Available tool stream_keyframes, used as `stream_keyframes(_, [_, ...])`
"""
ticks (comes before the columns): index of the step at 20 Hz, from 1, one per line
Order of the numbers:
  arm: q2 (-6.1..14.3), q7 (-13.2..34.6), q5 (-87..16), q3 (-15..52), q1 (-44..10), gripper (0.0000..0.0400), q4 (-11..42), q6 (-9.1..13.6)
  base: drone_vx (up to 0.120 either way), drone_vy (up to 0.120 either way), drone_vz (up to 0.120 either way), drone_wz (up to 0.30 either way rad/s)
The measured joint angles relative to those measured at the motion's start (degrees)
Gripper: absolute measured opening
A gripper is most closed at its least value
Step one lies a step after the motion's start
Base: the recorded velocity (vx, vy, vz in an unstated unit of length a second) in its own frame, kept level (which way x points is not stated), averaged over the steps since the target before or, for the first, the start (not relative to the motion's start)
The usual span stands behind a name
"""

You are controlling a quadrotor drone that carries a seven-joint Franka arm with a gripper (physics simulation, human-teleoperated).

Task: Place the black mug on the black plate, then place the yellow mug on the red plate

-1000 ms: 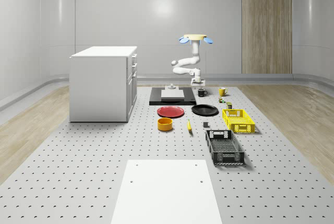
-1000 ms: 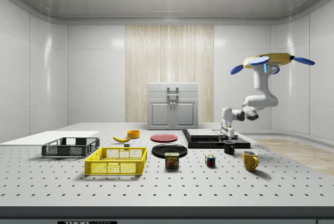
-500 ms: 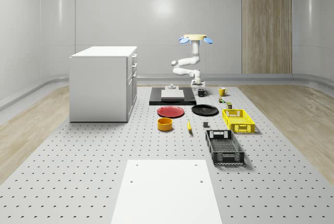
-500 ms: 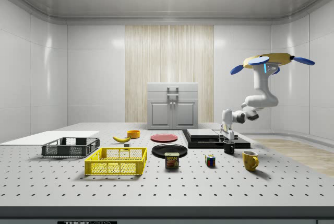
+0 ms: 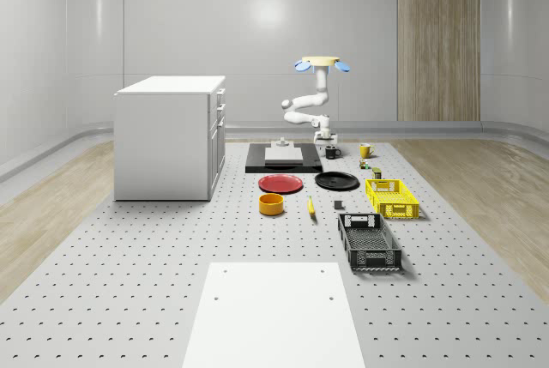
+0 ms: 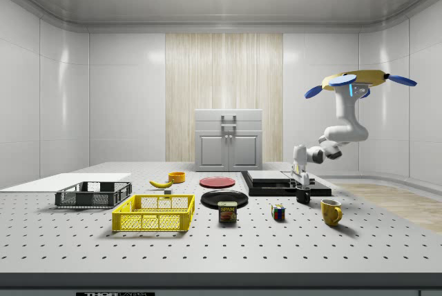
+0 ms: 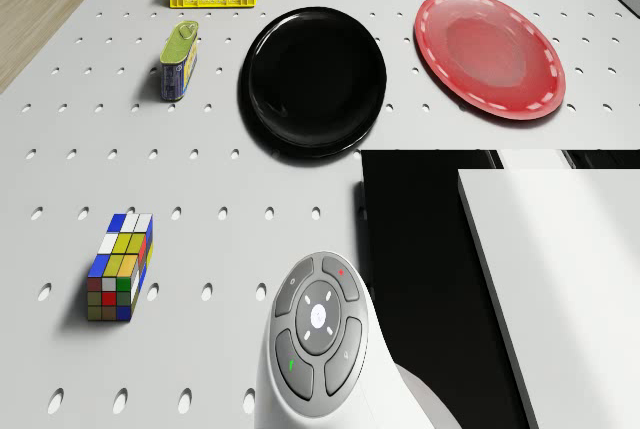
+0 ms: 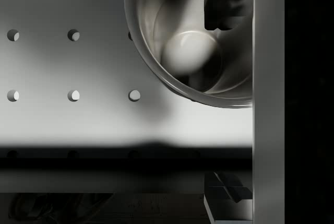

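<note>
The black mug (image 5: 331, 153) (image 6: 303, 196) stands on the table beside the black platform, right of it in the whole-scene view. My gripper (image 5: 329, 144) (image 6: 302, 187) hangs straight down onto the mug's top. In the wrist view I look into the mug (image 8: 190, 51); my gripper (image 8: 227, 98) is open, one finger over the mug's inside and the other outside its rim. The yellow mug (image 5: 365, 151) (image 6: 331, 212) stands apart nearby. The black plate (image 5: 336, 181) (image 7: 314, 79) and red plate (image 5: 280, 184) (image 7: 489, 54) lie side by side. The drone (image 5: 318, 63) (image 6: 356, 82) hovers behind the platform.
A black platform (image 5: 283, 160) with a white block lies beside the mug. A Rubik's cube (image 7: 119, 267), a can (image 7: 178, 59), a yellow crate (image 5: 391, 197) and a black crate (image 5: 369, 242) are nearby. A white cabinet (image 5: 170, 136), an orange bowl (image 5: 271, 204) and a banana (image 5: 310, 208) stand further off.
The gripper has come down from a little above the black mug to its rim. The drone has kept its place, and the mugs and plates have not moved.
</note>
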State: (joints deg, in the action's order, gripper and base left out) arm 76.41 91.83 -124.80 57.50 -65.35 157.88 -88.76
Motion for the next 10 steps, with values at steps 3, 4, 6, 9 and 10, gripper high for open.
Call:
stream_keyframes(3, [0.03,0.04,0.04,0.03,-0.09,0.0236,-0.06,-0.06,0.0,0.0,0.0,0.0])
stream_keyframes(4, [0.05,0.05,0.05,0.04,-0.12,0.0208,-0.08,-0.08,0.0,0.0,0.0,0.0])
stream_keyframes(6, [0.08,0.07,0.08,0.05,-0.16,0.017,-0.1,-0.12,0.0,0.0,0.0,0.0])
stream_keyframes(9, [0.13,0.1,0.11,0.07,-0.22,0.0138,-0.12,-0.18,0.0,0.0,0.0,0.0])
stream_keyframes(10, [0.15,0.11,0.13,0.08,-0.23,0.0132,-0.12,-0.19,0.0,0.0,0.0,0.0])
